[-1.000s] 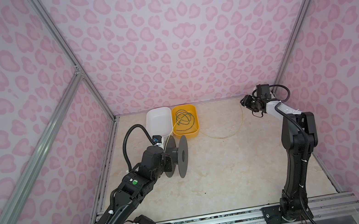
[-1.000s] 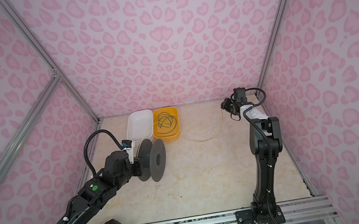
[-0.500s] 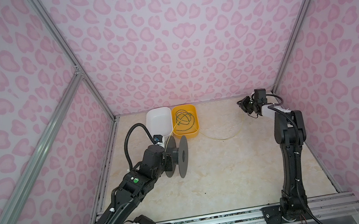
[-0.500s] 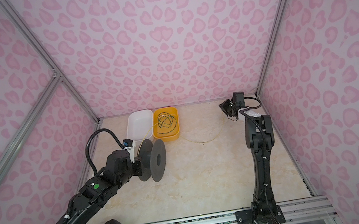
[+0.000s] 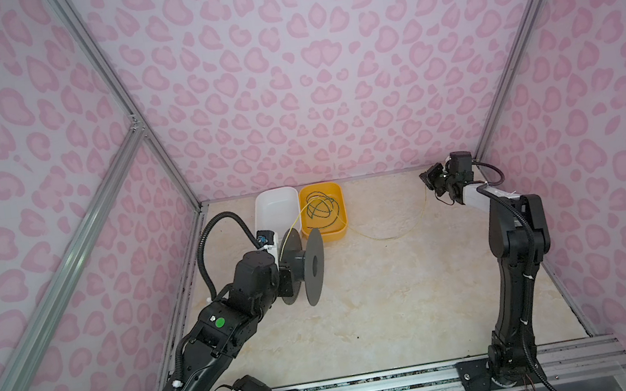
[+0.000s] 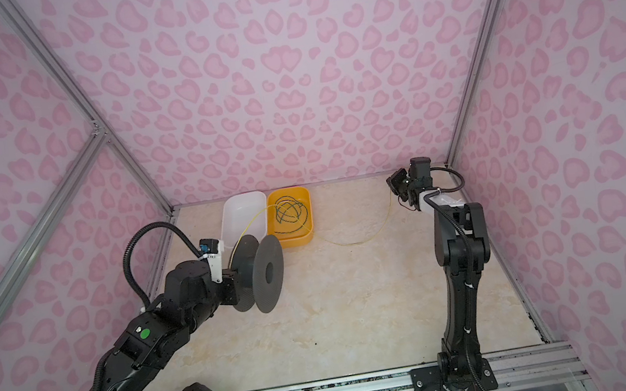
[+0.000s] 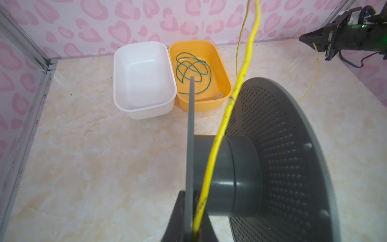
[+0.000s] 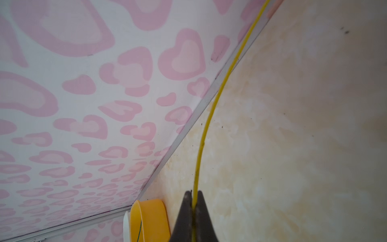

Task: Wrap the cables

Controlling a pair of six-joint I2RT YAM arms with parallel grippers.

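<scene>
With my right gripper (image 8: 193, 209) pinching the yellow cable (image 8: 206, 125) and my left gripper (image 7: 189, 220) clamping the spool flange (image 7: 190, 136), I should wind under light tension.

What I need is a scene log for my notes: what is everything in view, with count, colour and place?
yellow cable: one, bright yellow, from the spool across the table to the right gripper.
green cable: one, dark green, coiled in the orange bin.
spool: one, dark grey, over the table's left part.
orange bin: one, orange, at the back wall.
white bin: one, white, empty, left of the orange bin.
table: one, beige marbled.
left gripper: one, black, shut on the spool's flange.
right gripper: one, black, shut on the yellow cable, back right.
</scene>
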